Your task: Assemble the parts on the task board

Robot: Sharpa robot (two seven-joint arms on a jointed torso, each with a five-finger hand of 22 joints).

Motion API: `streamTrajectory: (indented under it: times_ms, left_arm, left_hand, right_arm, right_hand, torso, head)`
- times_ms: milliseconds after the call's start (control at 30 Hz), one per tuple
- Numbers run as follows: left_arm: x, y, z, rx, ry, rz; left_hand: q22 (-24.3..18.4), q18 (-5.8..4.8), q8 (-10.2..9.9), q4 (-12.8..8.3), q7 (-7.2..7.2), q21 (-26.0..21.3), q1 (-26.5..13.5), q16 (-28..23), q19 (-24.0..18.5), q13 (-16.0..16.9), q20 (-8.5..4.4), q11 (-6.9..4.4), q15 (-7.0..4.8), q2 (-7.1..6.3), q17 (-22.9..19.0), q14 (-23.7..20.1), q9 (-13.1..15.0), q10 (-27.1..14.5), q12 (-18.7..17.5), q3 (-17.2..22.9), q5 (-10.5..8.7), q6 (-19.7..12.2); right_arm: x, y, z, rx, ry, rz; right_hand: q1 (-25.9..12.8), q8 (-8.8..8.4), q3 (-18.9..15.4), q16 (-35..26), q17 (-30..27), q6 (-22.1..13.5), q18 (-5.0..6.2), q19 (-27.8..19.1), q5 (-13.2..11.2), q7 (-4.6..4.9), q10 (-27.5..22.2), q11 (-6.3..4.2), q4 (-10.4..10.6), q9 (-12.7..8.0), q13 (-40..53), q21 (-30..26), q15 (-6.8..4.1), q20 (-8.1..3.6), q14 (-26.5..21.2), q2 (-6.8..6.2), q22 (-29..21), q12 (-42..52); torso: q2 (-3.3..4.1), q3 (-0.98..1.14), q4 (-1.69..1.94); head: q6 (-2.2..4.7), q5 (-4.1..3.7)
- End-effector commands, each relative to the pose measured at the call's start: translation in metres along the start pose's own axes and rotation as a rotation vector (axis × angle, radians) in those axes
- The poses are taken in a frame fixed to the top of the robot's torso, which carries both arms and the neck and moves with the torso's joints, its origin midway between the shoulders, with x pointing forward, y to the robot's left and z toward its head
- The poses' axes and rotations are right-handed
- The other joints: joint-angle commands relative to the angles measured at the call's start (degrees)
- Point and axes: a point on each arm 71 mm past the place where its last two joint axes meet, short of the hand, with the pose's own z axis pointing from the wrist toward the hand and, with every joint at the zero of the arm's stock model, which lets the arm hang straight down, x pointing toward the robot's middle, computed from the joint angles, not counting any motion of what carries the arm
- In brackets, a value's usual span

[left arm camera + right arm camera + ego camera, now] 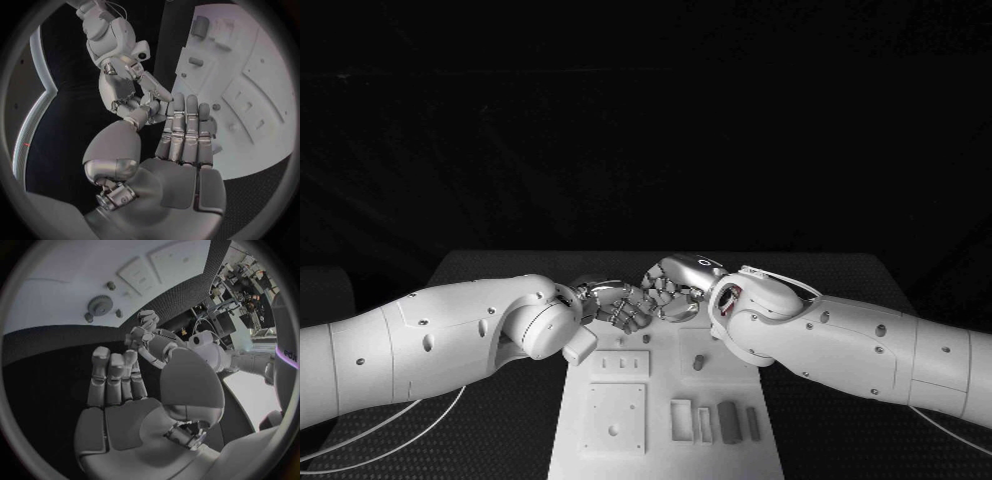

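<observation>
The left robot hand (607, 305) and the right robot hand (678, 288) met fingertip to fingertip above the far end of the white task board (661, 445) (whether either gripped anything could not be told), grey parts (728, 422) lying on the board's near right on the black bench (841, 440).

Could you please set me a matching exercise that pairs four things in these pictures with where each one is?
Things:
1. silver many-fingered left hand
2. silver many-fingered right hand
3. row of small grey rectangular parts
4. small grey toothed gear

Places:
A. lying on the white task board among small round pieces
B. over the board's far end, reaching in from the head view's right
C. standing near the board's near right corner
D. over the board's far end, reaching in from the head view's left

Pairs: 1-D, 2-B, 3-C, 4-A
</observation>
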Motion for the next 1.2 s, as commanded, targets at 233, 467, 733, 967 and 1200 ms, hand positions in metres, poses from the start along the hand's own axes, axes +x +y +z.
streamTrajectory:
  times_ms: [233,467,733,967,1200]
  left_arm:
    - [0.001,-0.002,0.000,0.019,0.000,0.022]
    - [-0.002,-0.002,-0.001,0.025,-0.022,0.026]
    - [-0.003,-0.002,-0.001,0.024,-0.030,0.028]
    - [-0.004,-0.001,-0.001,0.023,-0.030,0.029]
    - [-0.004,-0.001,-0.001,0.019,-0.024,0.036]
  left_hand:
    - [0.7,-1.50,0.9,-0.3,-0.95,0.3,2.5,2.0,-0.4,-0.2,-0.58,-1.10,-0.94,2.00,0.3,1.2,0.5,2.3,0.9,0.5,-1.02,2.8]
    - [0.7,-1.73,1.1,-0.4,-1.26,0.4,2.8,2.6,-0.2,-0.3,-0.87,-1.39,-1.28,2.44,0.4,1.5,0.7,3.1,1.0,0.3,-1.28,3.6]
    - [0.7,-1.88,1.1,-0.4,-1.27,0.6,3.0,3.1,0.2,-0.6,-1.26,-1.56,-1.60,2.86,0.3,2.0,0.9,3.9,0.9,0.1,-1.83,4.1]
    - [0.7,-1.93,1.1,-0.5,-1.30,0.6,3.1,3.2,0.2,-0.6,-1.33,-1.59,-1.66,2.96,0.3,2.1,0.9,4.0,0.9,0.1,-1.95,4.2]
    - [0.7,-1.99,1.2,-0.6,-1.34,0.6,3.1,3.3,0.2,-0.7,-1.37,-1.63,-1.70,3.00,0.2,2.1,1.0,4.1,0.8,0.1,-1.97,4.3]
  right_arm:
    - [0.002,-0.002,0.000,0.007,0.016,-0.012]
    - [0.003,-0.005,0.000,0.019,0.032,0.010]
    - [0.002,-0.009,0.000,0.034,0.033,0.038]
    - [0.001,-0.013,0.000,0.046,0.023,0.039]
    - [0.001,-0.014,-0.001,0.048,0.027,0.041]
  right_hand:
    - [-0.1,0.70,0.4,-0.2,-0.1,2.9,0.77,0.3,0.1,2.41,0.4,-0.09,-0.1,3.5,0.0,0.3,-0.03,0.01,0.2,0.43,-0.1,-0.2]
    - [-0.5,0.32,0.9,-0.6,-0.2,2.6,0.77,0.1,0.2,2.56,0.2,0.05,0.1,3.5,-0.1,0.0,0.08,0.08,0.0,-0.50,-0.2,-0.6]
    - [-4.5,-2.32,-2.3,-1.7,-0.5,-1.2,0.76,-1.0,0.4,3.86,-1.8,1.29,2.1,2.6,-0.1,-0.9,1.20,0.94,-1.3,-4.18,-0.6,-1.4]
    - [-5.0,-5.01,-5.3,-2.3,-0.5,-5.1,0.77,-2.2,0.3,5.61,-4.0,2.98,2.3,1.2,0.1,-1.7,2.85,1.61,-2.8,-4.46,-0.8,-1.5]
    - [-4.9,-5.52,-5.7,-2.5,-0.6,-5.8,0.77,-2.4,0.3,5.94,-4.6,3.30,2.5,0.9,0.1,-1.8,3.16,1.77,-3.1,-4.53,-0.8,-1.5]
  torso:
    - [-0.01,-0.01,0.01]
    - [-0.03,-0.02,0.00]
    - [-0.03,0.02,0.01]
    - [-0.01,0.02,0.00]
    - [0.00,0.05,0.01]
  head:
    - [-0.10,-0.08]
    - [-0.14,-0.06]
    - [-0.19,0.01]
    - [-0.11,-0.01]
    - [-0.14,0.01]
